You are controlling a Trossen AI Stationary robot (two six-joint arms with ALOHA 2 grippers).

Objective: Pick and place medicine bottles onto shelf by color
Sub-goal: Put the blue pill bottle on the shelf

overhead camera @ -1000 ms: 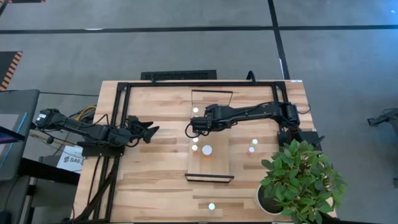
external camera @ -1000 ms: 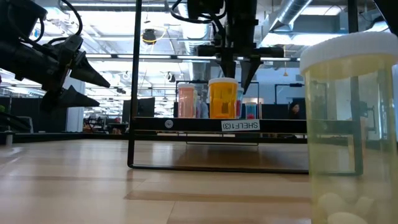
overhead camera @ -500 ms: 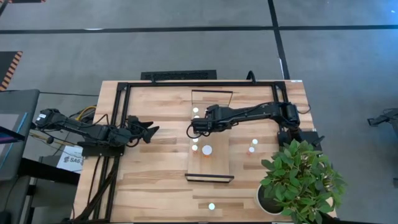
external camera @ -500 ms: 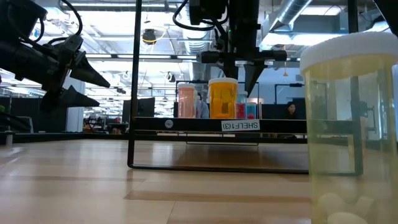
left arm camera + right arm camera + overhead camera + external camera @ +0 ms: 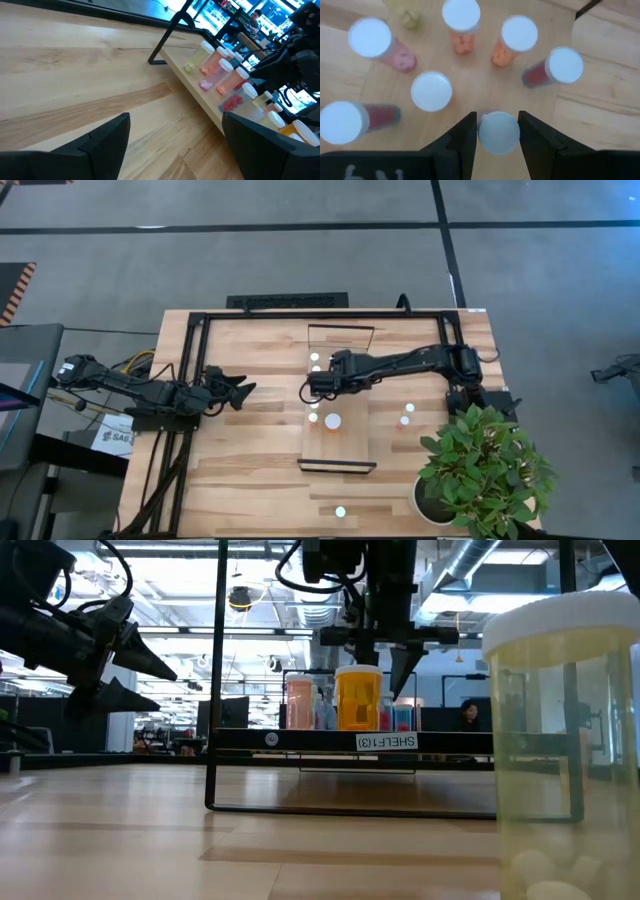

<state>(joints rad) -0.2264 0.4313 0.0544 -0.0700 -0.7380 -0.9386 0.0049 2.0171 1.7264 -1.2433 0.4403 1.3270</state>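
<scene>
Sorting is partway done, judging by the layout: a cluster of medicine bottles (image 5: pixel 462 22) already stands on the shelf (image 5: pixel 352 442), which runs from close to the far edge to a little past the tabletop (image 5: pixel 250 470) centre, with the cluster at the shelf's far end. Right tool (image 5: pixel 307 389) hangs over that cluster; the right wrist view shows its fingers (image 5: pixel 462 137) spread just wide enough to straddle one white cap (image 5: pixel 498 132), and I can't tell if they touch it. So either a placement is finishing or a pick is starting; can't say which. Bodies seen from that view are red, orange and one pale yellow, loosely mixed, so colour grouping looks unfinished. Left over off the shelf: two bottles (image 5: pixel 406 414) on the tabletop right of the shelf, one (image 5: pixel 340 511) near the near edge, and a big pale bottle (image 5: pixel 560 740) close to the low camera, likely that same one. Large-capped orange bottle (image 5: pixel 358 698) sits on the shelf just beneath the right tool in the low view. Left tool (image 5: pixel 243 388) is parked over the tabletop's left side, fingers (image 5: pixel 105 137) spread wide, holding nothing. Obstacles: caps packed close, so the fingers could knock a neighbour; the potted plant (image 5: pixel 482 470) fills the near right corner beside the right arm's base; the black frame (image 5: pixel 190 360) runs along the far and left edges.
</scene>
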